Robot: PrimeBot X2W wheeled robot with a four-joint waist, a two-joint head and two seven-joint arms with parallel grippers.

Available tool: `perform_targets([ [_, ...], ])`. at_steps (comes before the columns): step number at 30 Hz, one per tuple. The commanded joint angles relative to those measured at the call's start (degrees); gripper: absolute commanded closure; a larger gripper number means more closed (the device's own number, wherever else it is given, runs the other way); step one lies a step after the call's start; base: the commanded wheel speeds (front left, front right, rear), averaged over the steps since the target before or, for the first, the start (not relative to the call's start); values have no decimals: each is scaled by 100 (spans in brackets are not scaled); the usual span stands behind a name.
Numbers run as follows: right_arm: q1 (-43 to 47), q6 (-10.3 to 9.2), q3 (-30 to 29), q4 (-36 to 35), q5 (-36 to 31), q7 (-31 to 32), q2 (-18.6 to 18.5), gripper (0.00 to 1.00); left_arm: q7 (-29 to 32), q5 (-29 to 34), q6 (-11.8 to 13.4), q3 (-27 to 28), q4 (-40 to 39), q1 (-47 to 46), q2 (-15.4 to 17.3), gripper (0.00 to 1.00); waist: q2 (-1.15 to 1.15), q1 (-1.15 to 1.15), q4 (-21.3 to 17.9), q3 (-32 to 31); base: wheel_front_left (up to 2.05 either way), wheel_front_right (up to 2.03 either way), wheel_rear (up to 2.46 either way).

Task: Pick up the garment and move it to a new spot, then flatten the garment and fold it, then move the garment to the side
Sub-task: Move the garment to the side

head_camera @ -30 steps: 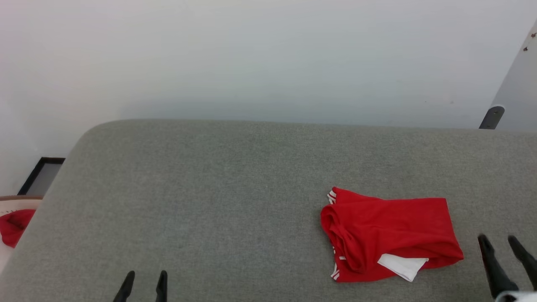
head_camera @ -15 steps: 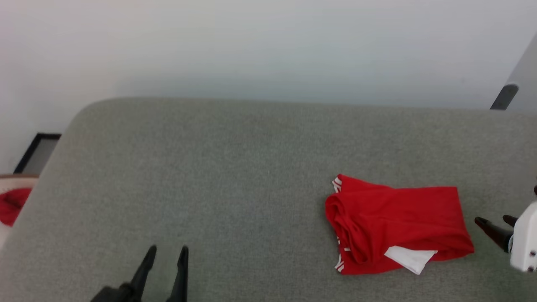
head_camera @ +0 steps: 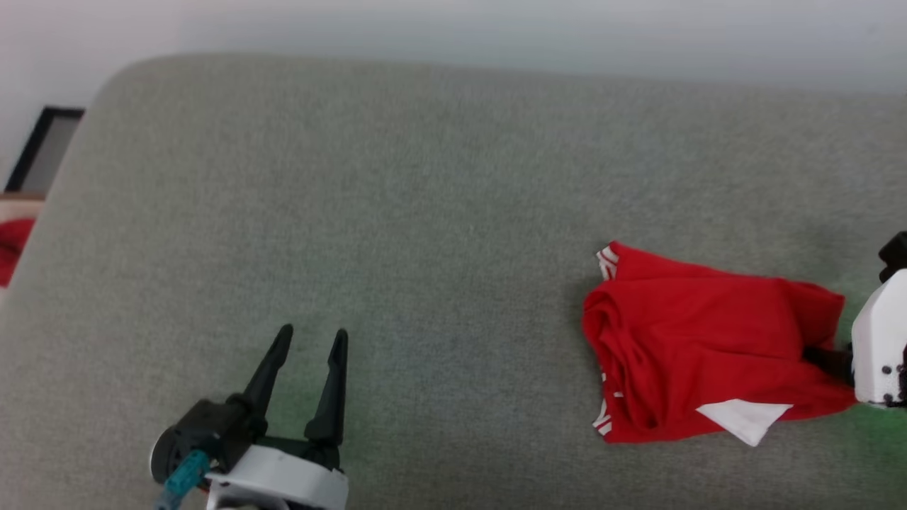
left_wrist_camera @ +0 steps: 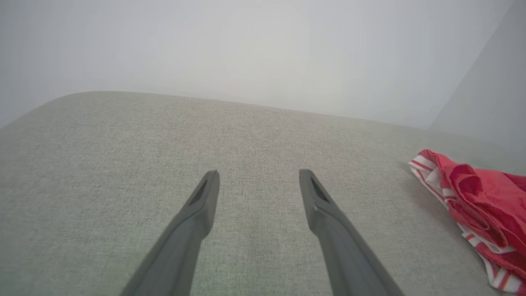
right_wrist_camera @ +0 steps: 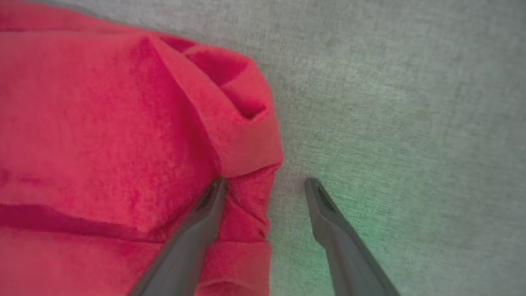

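- Because the far edge of the grey cushioned surface sits higher in the head view than a second ago, the camera has tipped down. That shift is not a move of the things.
- At the far left, off the surface's left edge, a dark frame and a scrap of red cloth have slid up the picture with everything else. Neither is part of the job.
- The left claw shows more of its body than before. Its fingers are spread, holding nothing, over bare fabric on the left half of the surface, well apart from the garment. I judge it idle for now.
- The garment lies bunched on the right half of the surface, away from the far edge. Striped trim shows at its left end and a white sleeve pokes out below. Its right edge was straight half a second ago and is now puckered.
- The right claw made that pucker. A second ago it stood apart, then turned toward the cloth, and now it has come in at the garment's right edge. In the right wrist view its jaws are apart, with one finger on the red fabric and the other on the bare surface just beside it.
- My reading is that the pick-up is starting and nothing is gripped yet. Closing here should pinch the rucked edge, though with only one layer caught the bundle may unroll when lifted.
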Motion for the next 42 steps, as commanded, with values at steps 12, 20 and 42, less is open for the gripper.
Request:
perform_targets([
  [12, 158, -3, 173, 187, 508, -997, 225, 100, -22, 145, -11, -6, 119, -333, 108, 0, 0, 0, -139, 298, 0, 0, 0],
  [20, 380, -4, -617, 140, 918, -2171, 208, 100, -22, 247, -11, -159, -81, -623, 261, 0, 0, 0, -800, 342, 0, 0, 0],
  [42, -1258, -3, -2068, 1670, -555, -3592, -373, 100, -22, 229, -12, -1297, -416, -2870, 1231, 0, 0, 0, -1704, 1504, 0, 0, 0],
])
